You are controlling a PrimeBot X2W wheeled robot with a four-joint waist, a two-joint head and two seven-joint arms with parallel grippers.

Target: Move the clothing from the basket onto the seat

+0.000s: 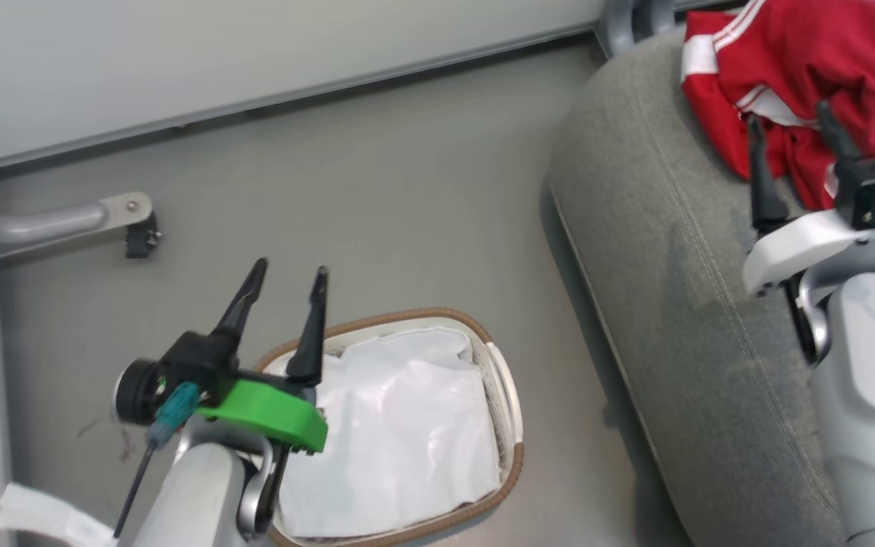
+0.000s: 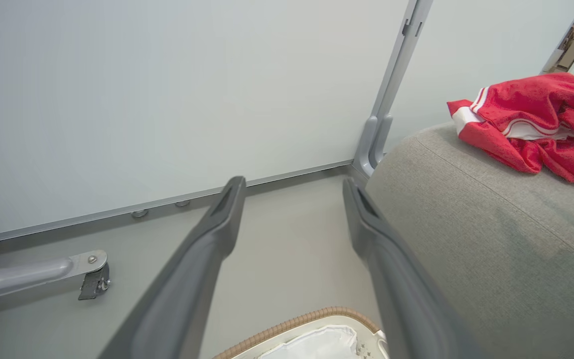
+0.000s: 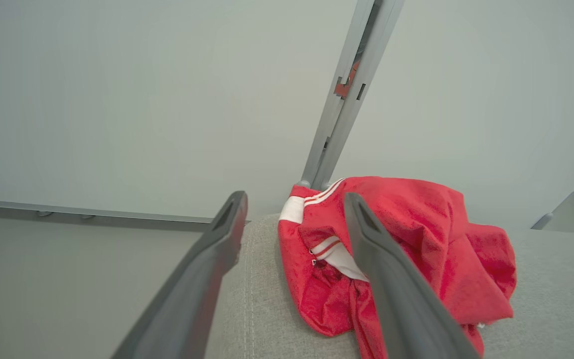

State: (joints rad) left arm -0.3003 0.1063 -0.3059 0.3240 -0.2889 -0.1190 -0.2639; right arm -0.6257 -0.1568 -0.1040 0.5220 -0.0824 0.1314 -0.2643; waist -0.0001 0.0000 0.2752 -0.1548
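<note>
The red clothing (image 1: 802, 68) with white stripes lies bunched in a heap on the grey seat (image 1: 665, 251), at its far end. My right gripper (image 1: 787, 114) hangs open just above the seat beside the heap, holding nothing. In the right wrist view the clothing (image 3: 416, 249) sits between and beyond the two fingers. The basket (image 1: 510, 414) stands on the floor left of the seat, with its white liner (image 1: 399, 433) showing inside. My left gripper (image 1: 289, 270) is open and empty above the basket's far left rim. From the left wrist, the clothing (image 2: 531, 124) tops the seat (image 2: 491, 239).
A grey wall panel with a metal rail runs along the back. A castor foot on a grey bracket (image 1: 130, 220) juts out over the floor at the left. A white scrap (image 1: 35, 516) lies at the lower left. Grey floor separates basket and seat.
</note>
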